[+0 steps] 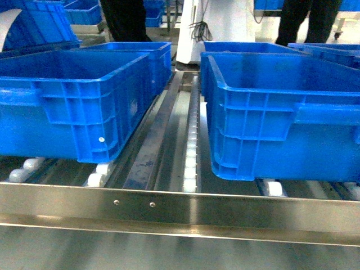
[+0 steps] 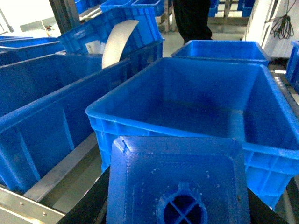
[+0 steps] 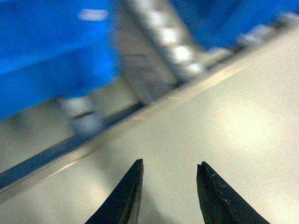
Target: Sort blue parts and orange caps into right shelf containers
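Observation:
A blue part point(image 2: 177, 177) fills the bottom of the left wrist view, its round stud facing the camera. My left gripper point(image 2: 177, 212) is shut on it, with dark fingers point(image 2: 88, 205) showing at both sides. The part hangs just in front of the near rim of an open blue container point(image 2: 154, 122), whose inside looks bare. My right gripper point(image 3: 169, 165) is open and holds nothing, low over a pale surface in front of the shelf rail point(image 3: 154, 109). Neither gripper appears in the head view. Two containers point(image 1: 73, 107) point(image 1: 270, 118) sit at the front of the shelf point(image 1: 180, 211), with more behind them. No orange caps are in view.
White rollers point(image 1: 191, 152) run down the gap between the two front bins. More blue bins point(image 1: 135, 50) point(image 2: 219, 49) stand behind and to the left point(image 2: 42, 121). A white curved sheet point(image 2: 117, 42) leans in a far bin. People's legs point(image 1: 124, 19) stand beyond the shelf.

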{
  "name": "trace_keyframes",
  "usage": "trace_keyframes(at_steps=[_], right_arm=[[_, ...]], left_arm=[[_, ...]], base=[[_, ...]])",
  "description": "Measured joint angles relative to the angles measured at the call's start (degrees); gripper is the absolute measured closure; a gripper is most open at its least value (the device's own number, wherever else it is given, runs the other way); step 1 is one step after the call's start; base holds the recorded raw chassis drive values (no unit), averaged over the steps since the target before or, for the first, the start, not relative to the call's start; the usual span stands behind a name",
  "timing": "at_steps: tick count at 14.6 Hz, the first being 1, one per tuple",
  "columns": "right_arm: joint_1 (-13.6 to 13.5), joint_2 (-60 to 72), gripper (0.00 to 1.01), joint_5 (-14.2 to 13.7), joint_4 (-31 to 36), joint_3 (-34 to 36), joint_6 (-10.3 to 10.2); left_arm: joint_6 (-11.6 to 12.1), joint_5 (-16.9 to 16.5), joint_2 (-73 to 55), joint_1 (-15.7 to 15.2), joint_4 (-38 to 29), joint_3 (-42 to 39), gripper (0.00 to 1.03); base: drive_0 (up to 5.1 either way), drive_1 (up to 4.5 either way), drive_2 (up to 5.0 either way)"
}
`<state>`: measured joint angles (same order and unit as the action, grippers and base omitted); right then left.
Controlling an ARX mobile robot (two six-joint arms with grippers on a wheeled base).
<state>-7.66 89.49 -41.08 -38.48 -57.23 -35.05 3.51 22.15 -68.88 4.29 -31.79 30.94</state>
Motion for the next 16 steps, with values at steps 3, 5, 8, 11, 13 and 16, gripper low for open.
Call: trace_keyframes(at_steps=[3,5,8,11,13,16], right_arm=[[8.44,-12.72,0.67,-30.93,-12.68,-1.22,-24.63],[10.36,-16.72,0.67,-34.14,-2.32,-0.7,-21.73],[9.88,-10.62,0.67,-29.4,15.19,3.41,-7.06],[15.67,-19.5,0.67,7.91,53.09,20.87,12.22],[14.16,-23.82,0.67,36.2,74.77,32.57,27.15],[12.52,-31.04,0.67,45.44,81.33,41.29,33.62]], left_arm=[[0.0,0.48,0.0,-0.63,-0.02,0.0,0.59],[0.0,0.02,0.0,-0.26,-0.11,0.0,0.59],[0.0,0.17,0.0,-0.28,-0.07,0.0,0.59],[0.0,0.13,0.0,-0.35,0.04,0.0,0.59],[0.0,0.22,0.0,-0.35,-0.15,0.0,0.59],[0.0,0.31,0.0,-0.46,-0.04,0.0,0.59]], base=[[-0.2,-0.22,-0.2],[0.0,0.0,0.0],[0.0,0.0,0.0],[0.0,0.0,0.0],[0.0,0.0,0.0],[0.0,0.0,0.0]])
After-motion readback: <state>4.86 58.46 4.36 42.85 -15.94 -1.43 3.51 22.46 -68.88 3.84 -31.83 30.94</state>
